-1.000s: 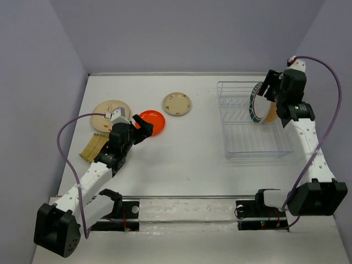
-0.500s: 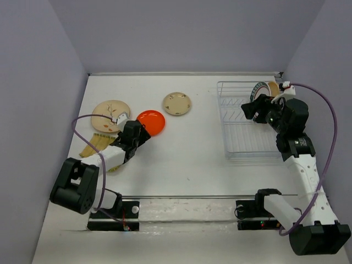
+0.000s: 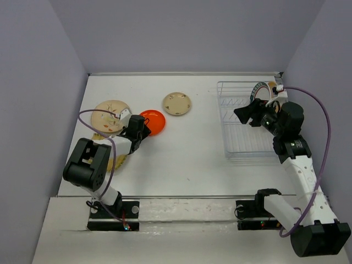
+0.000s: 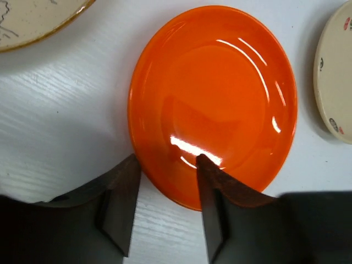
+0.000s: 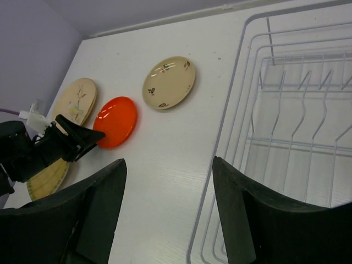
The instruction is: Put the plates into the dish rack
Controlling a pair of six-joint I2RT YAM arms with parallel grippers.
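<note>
We count two plates [image 3: 257,89] standing in the dish rack [image 3: 223,118] and four waiting on the table [image 3: 192,154], our left fingers [image 4: 118,209] half-open astride the orange-red plate [image 4: 214,99] rim, our right fingers [image 5: 88,220] wide and empty.

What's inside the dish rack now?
A green-and-red-rimmed plate stands at the rack's far end, a tan one beside it. The right arm covers their lower parts; the other visible slots look empty.

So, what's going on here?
The left gripper has its fingers either side of the near rim of the orange-red plate; a grip isn't clear. The right gripper hangs open and empty over the dish rack, which holds the green-and-red-rimmed plate. The cream patterned plate and large tan plate lie on the table.
</note>
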